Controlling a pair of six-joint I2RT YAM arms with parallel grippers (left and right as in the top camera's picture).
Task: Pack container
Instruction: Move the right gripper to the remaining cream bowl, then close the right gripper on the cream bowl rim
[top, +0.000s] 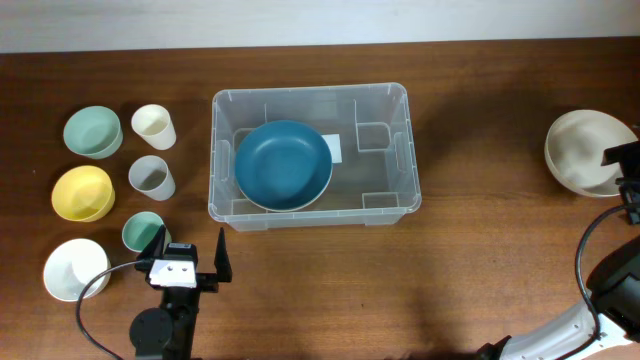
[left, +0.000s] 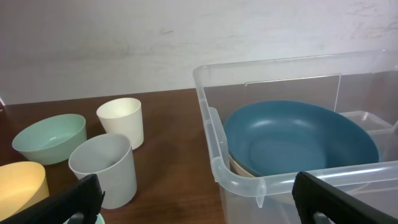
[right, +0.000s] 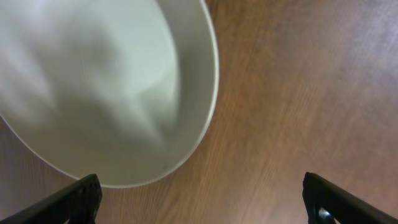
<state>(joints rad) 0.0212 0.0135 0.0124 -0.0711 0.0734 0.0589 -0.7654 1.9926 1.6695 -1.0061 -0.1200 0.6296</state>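
While the overhead view lays out the whole wooden desk (top: 400, 290), the left wrist camera reveals a cream bowl (left: 238, 167) nested under the blue bowl (top: 283, 164) inside the container (top: 385, 195), which sits at the desk's centre. The left claw (top: 190, 240) points toward the container from the near edge, just beside a teal cup (top: 143, 231), spread wide and holding nothing. The right claw (right: 208, 202) hangs at the edge of a smooth white bowl (right: 106, 87) on the right side, likewise gaping and empty. The container is clear ribbed plastic with rounded corners.
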